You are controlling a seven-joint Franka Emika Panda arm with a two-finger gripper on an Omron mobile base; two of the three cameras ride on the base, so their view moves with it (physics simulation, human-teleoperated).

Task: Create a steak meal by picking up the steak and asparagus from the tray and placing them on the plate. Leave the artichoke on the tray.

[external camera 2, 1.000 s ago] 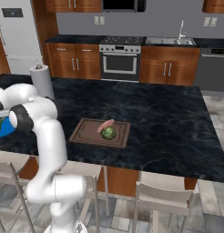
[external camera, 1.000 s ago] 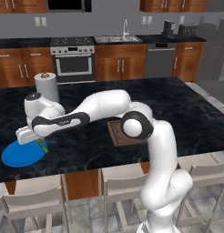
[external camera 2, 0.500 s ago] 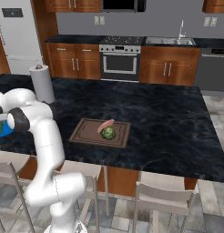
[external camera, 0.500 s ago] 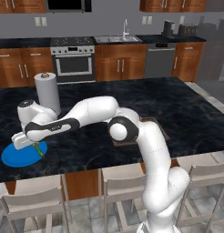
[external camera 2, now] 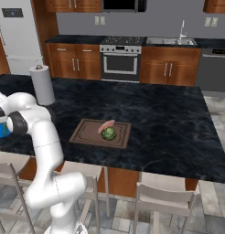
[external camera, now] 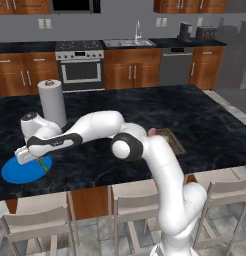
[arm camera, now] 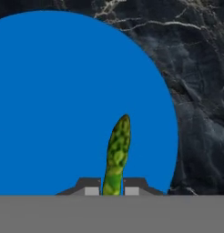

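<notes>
Asparagus (arm camera: 117, 150) pinched tight between my closed jaws, and I'm reading the gripper (arm camera: 112, 190) as sitting directly over the plate (arm camera: 63, 113), the stalk's long axis pointing straight out from the fingertips with blue under its whole visible length. That's the relation I care about: the tip falls inside the rim, though the rim curves close on one side of the hand view, with dark marble counter (arm camera: 200, 91) just beyond. In the left base view the plate (external camera: 17, 172) lies at the near left edge of the island, the gripper (external camera: 39, 160) low over its right part, the green stalk (external camera: 43, 164) slanting down toward the blue; I can't tell if it touches yet. My judgement: let go here, perhaps after nudging a little toward the plate's middle. Nothing blocks the drop. Farther back on the left stands a paper towel roll (external camera: 52, 103), apart from the hand. Well to the right, mid-island, the tray (external camera 2: 87, 135) carries the steak (external camera 2: 105, 124) and the artichoke (external camera 2: 108, 133) just beside each other, the steak yet to fetch.
</notes>
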